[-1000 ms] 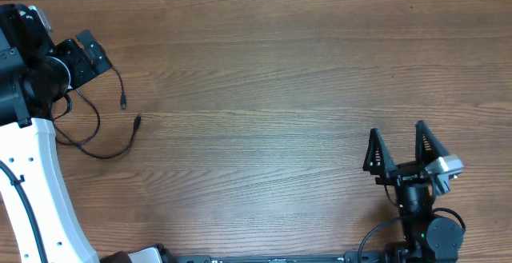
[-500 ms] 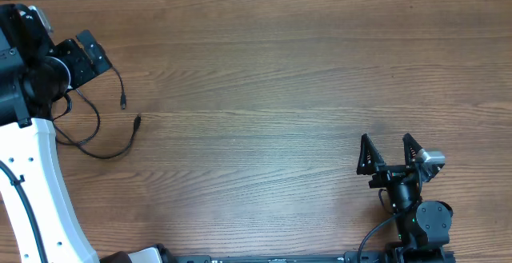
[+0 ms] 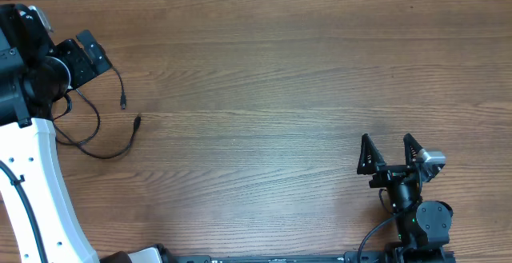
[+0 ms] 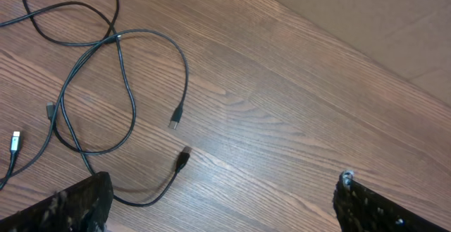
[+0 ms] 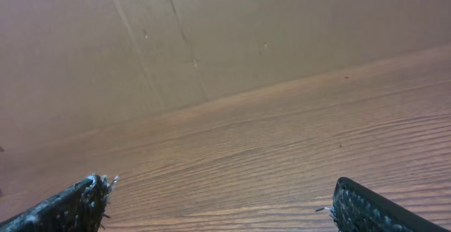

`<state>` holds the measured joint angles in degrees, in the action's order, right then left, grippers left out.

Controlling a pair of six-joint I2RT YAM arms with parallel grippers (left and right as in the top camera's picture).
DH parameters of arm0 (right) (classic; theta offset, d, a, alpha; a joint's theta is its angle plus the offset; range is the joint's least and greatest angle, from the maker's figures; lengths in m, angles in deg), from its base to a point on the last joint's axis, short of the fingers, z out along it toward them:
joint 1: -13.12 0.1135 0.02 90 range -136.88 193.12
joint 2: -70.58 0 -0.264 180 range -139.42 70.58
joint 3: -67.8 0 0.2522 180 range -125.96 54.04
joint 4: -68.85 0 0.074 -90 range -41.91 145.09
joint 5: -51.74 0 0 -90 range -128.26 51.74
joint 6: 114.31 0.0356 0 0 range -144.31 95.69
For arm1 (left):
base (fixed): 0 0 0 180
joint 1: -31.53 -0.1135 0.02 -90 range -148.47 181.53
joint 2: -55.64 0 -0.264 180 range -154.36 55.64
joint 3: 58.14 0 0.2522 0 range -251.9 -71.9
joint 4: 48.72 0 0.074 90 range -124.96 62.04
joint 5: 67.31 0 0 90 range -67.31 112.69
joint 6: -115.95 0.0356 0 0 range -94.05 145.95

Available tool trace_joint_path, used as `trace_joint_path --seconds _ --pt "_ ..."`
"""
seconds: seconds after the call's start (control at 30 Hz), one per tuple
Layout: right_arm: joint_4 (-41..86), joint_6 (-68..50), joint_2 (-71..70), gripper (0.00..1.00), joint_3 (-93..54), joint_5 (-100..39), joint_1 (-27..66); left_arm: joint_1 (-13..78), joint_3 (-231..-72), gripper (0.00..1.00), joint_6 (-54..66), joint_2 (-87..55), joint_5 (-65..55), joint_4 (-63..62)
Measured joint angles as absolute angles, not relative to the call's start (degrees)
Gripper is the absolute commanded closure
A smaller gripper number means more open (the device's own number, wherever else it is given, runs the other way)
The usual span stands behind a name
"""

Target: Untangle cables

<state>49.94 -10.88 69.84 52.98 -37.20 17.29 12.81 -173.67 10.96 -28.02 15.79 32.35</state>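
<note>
The cables [image 3: 104, 157] lie in a loose heap at the left edge of the overhead frame, on the desk [image 3: 280, 71], just below and to the right of the left claw [image 3: 100, 51]. That claw is spread wide with nothing between its fingers. In the left wrist view the cords fill the upper left, crossing one another at one knot-like spot [image 4: 116, 38]. Two dark plug ends [image 4: 176, 119] sit left of centre, close together but apart. A silvery-white tip [image 4: 14, 142] shows at the far left edge.

The right claw [image 3: 388, 143] stands at the lower right of the overhead frame, also spread and empty, well apart from the heap. Its own camera shows only bare wood and a brown wall.

So the left arm is plainly the nearer one. From its claw the loose ends lie toward the left finger (the strands there run roughly up and down the frame), so the likely next move is a reach back toward the near edge and slightly right.
</note>
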Motion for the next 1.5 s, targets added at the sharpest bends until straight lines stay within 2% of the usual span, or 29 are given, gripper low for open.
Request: trace_joint_path --seconds 0.83,1.03,1.17,1.33,1.5 --pt "49.9 -10.8 69.8 0.00 53.0 -37.2 17.3 12.8 -173.6 0.00 11.0 -25.9 15.8 32.3" --pt "49.9 -10.8 69.8 0.00 53.0 -37.2 17.3 12.8 -173.6 0.00 11.0 -15.7 15.8 32.3" --pt "50.0 -10.8 69.8 0.00 53.0 -37.2 17.3 16.2 -172.0 0.00 11.0 -6.2 15.8 31.9" --pt "49.9 -10.9 69.8 0.00 53.0 -37.2 17.3 24.1 -163.3 0.00 11.0 5.4 15.6 31.9" --pt "49.9 -10.8 69.8 0.00 53.0 -37.2 17.3 26.3 -150.1 0.00 11.3 14.5 15.9 31.2"
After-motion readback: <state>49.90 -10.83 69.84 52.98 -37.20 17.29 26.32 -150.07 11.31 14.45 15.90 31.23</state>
